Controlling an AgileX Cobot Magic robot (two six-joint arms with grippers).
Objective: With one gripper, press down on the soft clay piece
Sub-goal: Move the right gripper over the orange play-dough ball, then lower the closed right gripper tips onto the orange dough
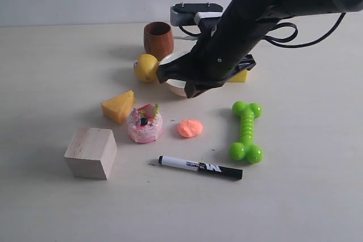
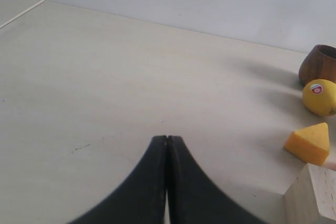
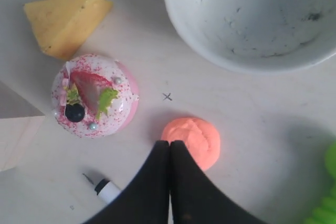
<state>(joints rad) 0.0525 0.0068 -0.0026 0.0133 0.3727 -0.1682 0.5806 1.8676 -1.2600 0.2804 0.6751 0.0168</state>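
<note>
The soft clay piece (image 1: pixel 190 128) is a small salmon-orange rounded lump lying on the table between the pink cake toy and the green bone toy. In the right wrist view the clay (image 3: pixel 195 139) sits just beyond and to one side of my right gripper (image 3: pixel 169 143), whose black fingers are shut with nothing between them. In the exterior view the right gripper (image 1: pixel 187 86) hangs above the table, behind the clay and clear of it. My left gripper (image 2: pixel 167 139) is shut and empty over bare table, away from the clay.
Around the clay are a pink cake toy (image 1: pixel 144 124), a cheese wedge (image 1: pixel 119 106), a wooden block (image 1: pixel 91 152), a marker (image 1: pixel 199 167) and a green bone toy (image 1: pixel 247 131). Behind stand a white bowl (image 3: pixel 252 19), a yellow ball (image 1: pixel 146 67) and a wooden cup (image 1: pixel 158 40).
</note>
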